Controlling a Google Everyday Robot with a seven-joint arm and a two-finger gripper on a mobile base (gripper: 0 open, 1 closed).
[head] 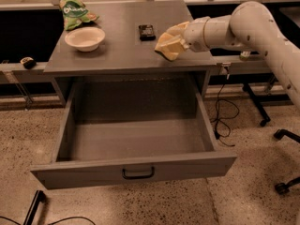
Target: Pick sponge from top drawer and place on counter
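- The flat grey matte metal counter [117,60] shows a broad bare band along its whole front edge.
- The robot's cream-yellow two-finger gripper [164,45] hangs low over the right side of the counter. It is near the right edge and a little back from the front-right corner.
- It reaches in across the right edge on a thick white jointed arm [243,25].
- The gripper is opening round the small pale yellow foam sponge [169,51], which sits by the fingers at the counter. Foam and fingers are close in colour, so I cannot tell whether the sponge touches the surface.
- A small flat black rectangular object [146,32] lies just left of the gripper and toward the back edge, apart from it.
- A round shallow white bowl [85,38] stands near the left edge, about midway from front to back.
- A crumpled green snack bag [75,13] lies behind the bowl at the back-left corner.
- Between the bowl and the black object runs an open grey strip from the back edge to the front edge.
- The wide shallow grey metal top drawer [187,165] stands open below the front edge and juts well out over the speckled stone floor [243,196].
- Its bare grey bottom is in view, and a small black handle [138,173] sits at the centre of its front panel.
- Past the right edge, black cables [220,121] hang down to the floor, and black chair casters [281,186] stand further right.
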